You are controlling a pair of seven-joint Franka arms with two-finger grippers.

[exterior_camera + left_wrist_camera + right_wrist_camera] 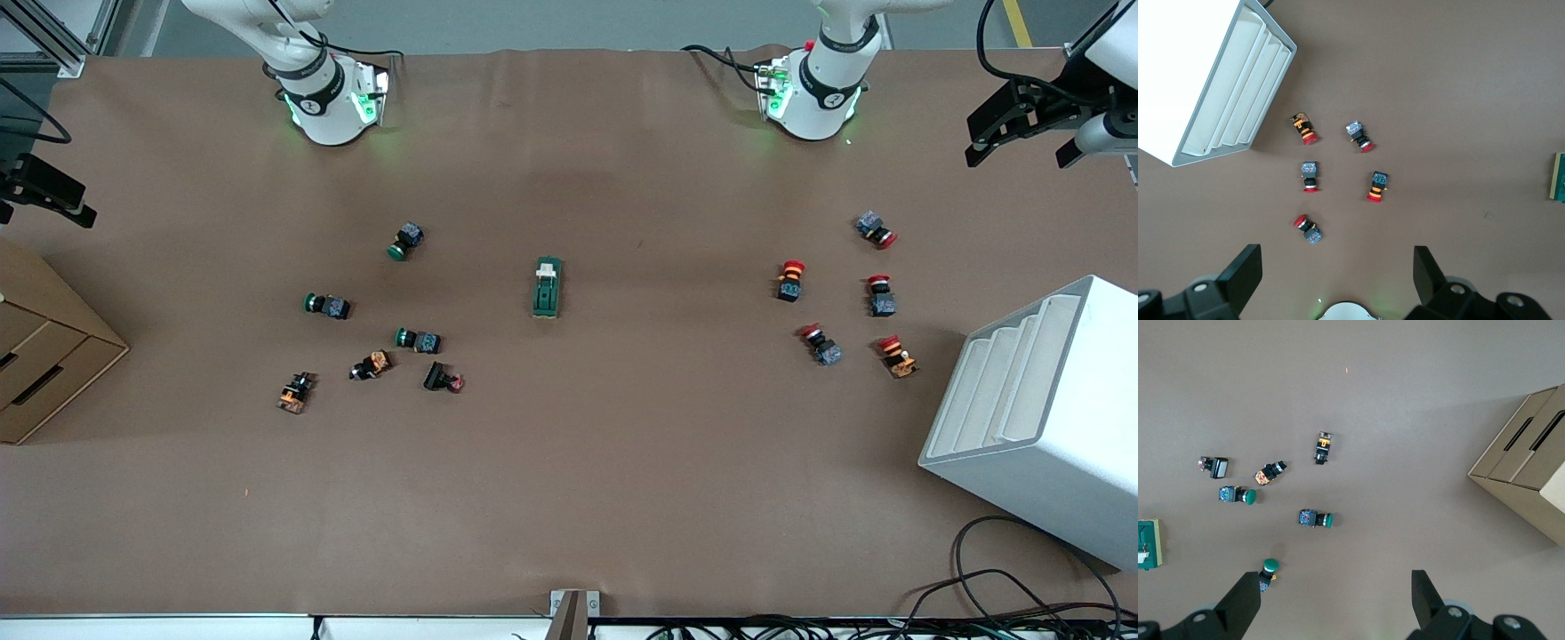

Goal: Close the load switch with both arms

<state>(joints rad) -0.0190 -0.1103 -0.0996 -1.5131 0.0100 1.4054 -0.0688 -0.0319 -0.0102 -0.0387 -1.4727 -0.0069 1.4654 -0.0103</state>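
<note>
The load switch (548, 288) is a dark green block with a cream lever and lies alone at the middle of the brown table. It shows at the edge of the left wrist view (1559, 177) and the right wrist view (1149, 545). My left gripper (1018, 158) hangs high over the left arm's end of the table, open and empty (1337, 260). My right gripper (44, 216) hangs high over the right arm's end, open and empty (1336, 583). Both are well apart from the switch.
Several red-capped buttons (790, 280) lie toward the left arm's end, beside a white stepped rack (1040, 418). Green-capped buttons (326, 305) and other small buttons lie toward the right arm's end, near a cardboard box (40, 356). Cables run along the table edge nearest the camera.
</note>
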